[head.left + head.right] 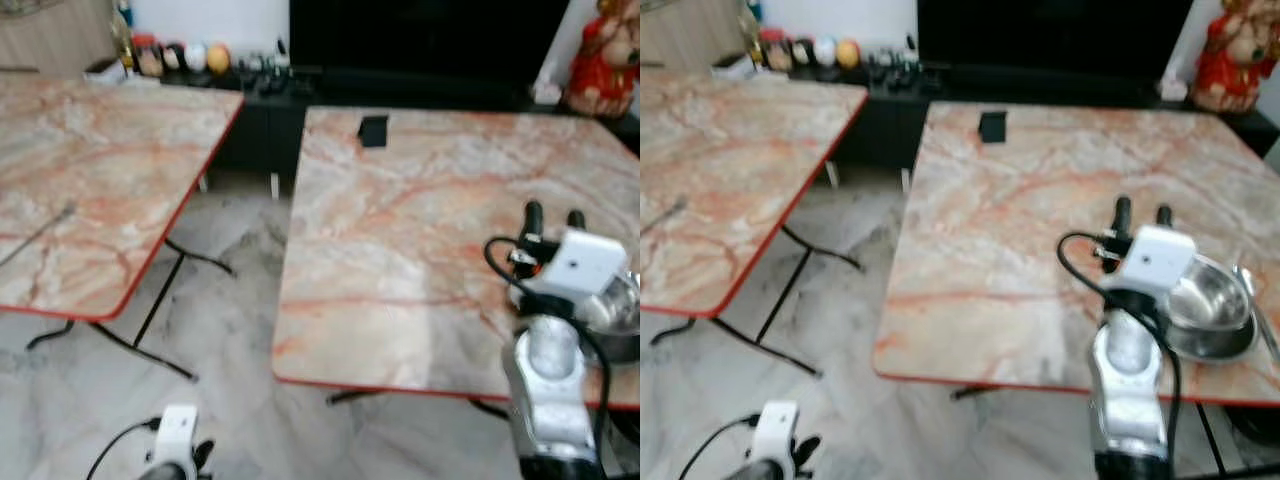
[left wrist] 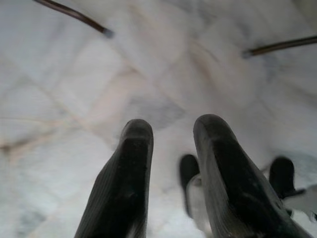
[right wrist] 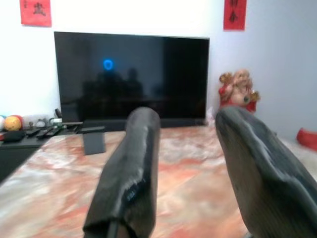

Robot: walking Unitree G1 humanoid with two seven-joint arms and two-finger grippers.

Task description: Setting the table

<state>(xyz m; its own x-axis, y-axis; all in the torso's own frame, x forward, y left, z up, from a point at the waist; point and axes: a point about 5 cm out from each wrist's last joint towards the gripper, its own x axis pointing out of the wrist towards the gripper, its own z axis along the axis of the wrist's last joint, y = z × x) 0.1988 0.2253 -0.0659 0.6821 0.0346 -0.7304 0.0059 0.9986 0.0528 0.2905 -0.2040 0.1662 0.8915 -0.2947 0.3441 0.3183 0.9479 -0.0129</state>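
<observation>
A steel bowl [image 1: 1210,295] sits on a plate [image 1: 1210,345] near the front right edge of the marble table [image 1: 1020,230], with a spoon [image 1: 1252,290] lying just right of it. My right gripper [image 1: 1140,212] hovers over the table just left of the bowl, open, with nothing between its fingers [image 3: 133,163]. My left gripper [image 2: 171,148] hangs well above the floor, open and holding nothing, its wrist [image 1: 178,430] at the bottom left.
A second marble table [image 1: 90,180] stands to the left, with a floor gap between the two. A small black object [image 1: 372,131] lies at the far edge of the right table. Behind are a TV [image 3: 131,74], a red figurine [image 1: 605,60] and a shelf of small items [image 1: 180,57].
</observation>
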